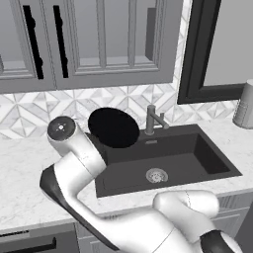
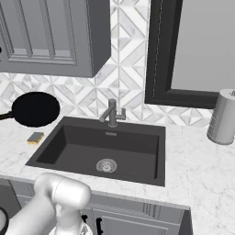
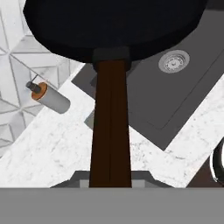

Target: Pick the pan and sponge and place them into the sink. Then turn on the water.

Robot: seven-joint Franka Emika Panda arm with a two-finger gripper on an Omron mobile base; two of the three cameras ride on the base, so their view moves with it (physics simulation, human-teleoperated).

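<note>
Grey kitchen with marble worktop and patterned tile wall.
The worktop (image 2: 202, 170) is white marble with grey veins. Behind it runs a backsplash (image 2: 128, 50) of white and grey diamond tiles. Grey panelled wall cabinets (image 1: 99, 39) with black handles hang at the left, a dark-framed window (image 2: 193, 46) sits at the right, and grey base cabinets (image 2: 133, 215) stand below. A steel canister (image 2: 223, 117) stands near the window.
</note>
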